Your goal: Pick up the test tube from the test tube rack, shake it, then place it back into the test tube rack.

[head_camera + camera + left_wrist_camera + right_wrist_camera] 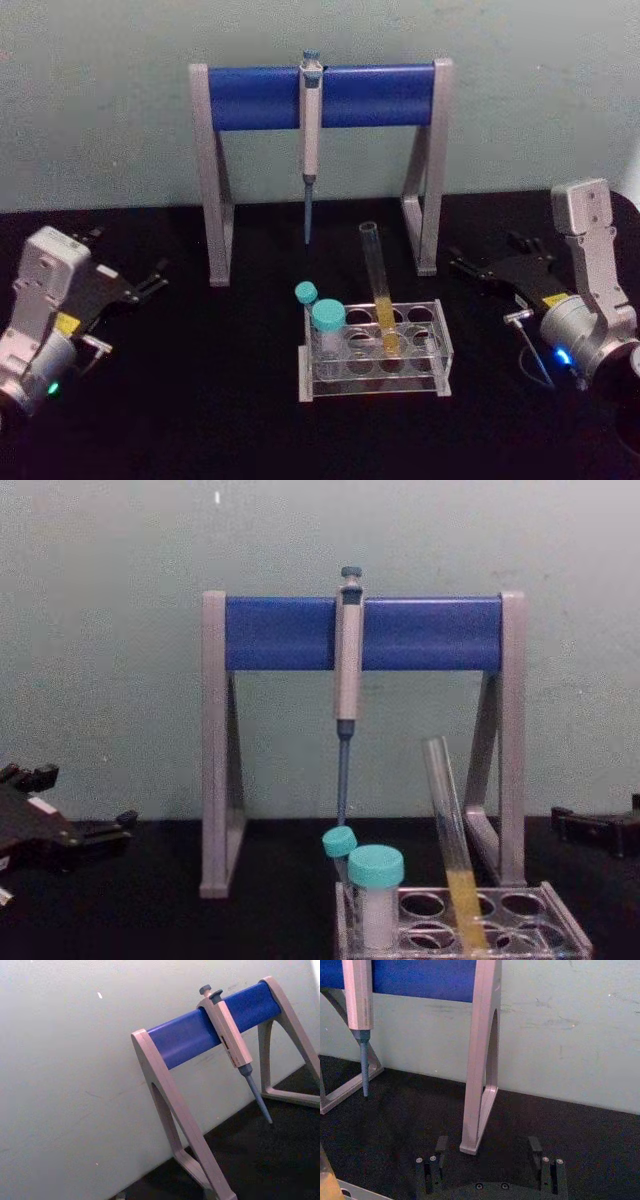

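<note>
Glass and yellow liquid mark the test tube (378,290), which stands in the test tube rack (440,345) near the middle of the black desk (200,400), leaning slightly with its open top tipped toward the left; the liquid fills its lower part. It sits in a hole toward the right half of the clear rack, and two teal-capped tubes (322,318) stand in the rack's left end. Behind the rack, at the far side of the desk, stands a grey-and-blue stand (320,95) with a pipette (311,140) hanging from its bar. The left gripper (150,283) rests low at the left of the desk, well apart from the rack, its fingers apart. The right gripper (487,1146) rests at the right, fingers apart and holding nothing.
</note>
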{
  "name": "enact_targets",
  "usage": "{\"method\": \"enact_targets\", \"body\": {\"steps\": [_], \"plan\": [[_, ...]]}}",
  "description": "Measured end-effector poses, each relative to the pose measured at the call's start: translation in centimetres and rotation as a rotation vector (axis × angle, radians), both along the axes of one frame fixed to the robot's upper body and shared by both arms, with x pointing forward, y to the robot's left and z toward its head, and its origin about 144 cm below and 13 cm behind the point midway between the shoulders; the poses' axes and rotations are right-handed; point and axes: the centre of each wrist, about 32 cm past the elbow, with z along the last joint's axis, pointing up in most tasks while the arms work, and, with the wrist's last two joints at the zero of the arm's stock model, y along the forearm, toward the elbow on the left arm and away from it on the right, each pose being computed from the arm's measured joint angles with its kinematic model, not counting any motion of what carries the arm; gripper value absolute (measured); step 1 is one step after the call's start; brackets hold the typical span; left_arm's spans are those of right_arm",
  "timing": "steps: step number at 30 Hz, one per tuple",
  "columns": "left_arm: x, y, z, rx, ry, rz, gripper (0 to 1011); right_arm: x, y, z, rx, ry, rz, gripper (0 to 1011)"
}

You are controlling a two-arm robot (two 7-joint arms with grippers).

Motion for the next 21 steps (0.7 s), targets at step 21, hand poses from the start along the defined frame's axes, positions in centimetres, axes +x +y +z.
{"method": "enact_targets", "body": {"steps": [21], "plan": [[0.00,0.00,0.00,0.000,0.000,0.000,1001,0.00,0.00,0.00,0.001,0.000,0.000,1000]]}}
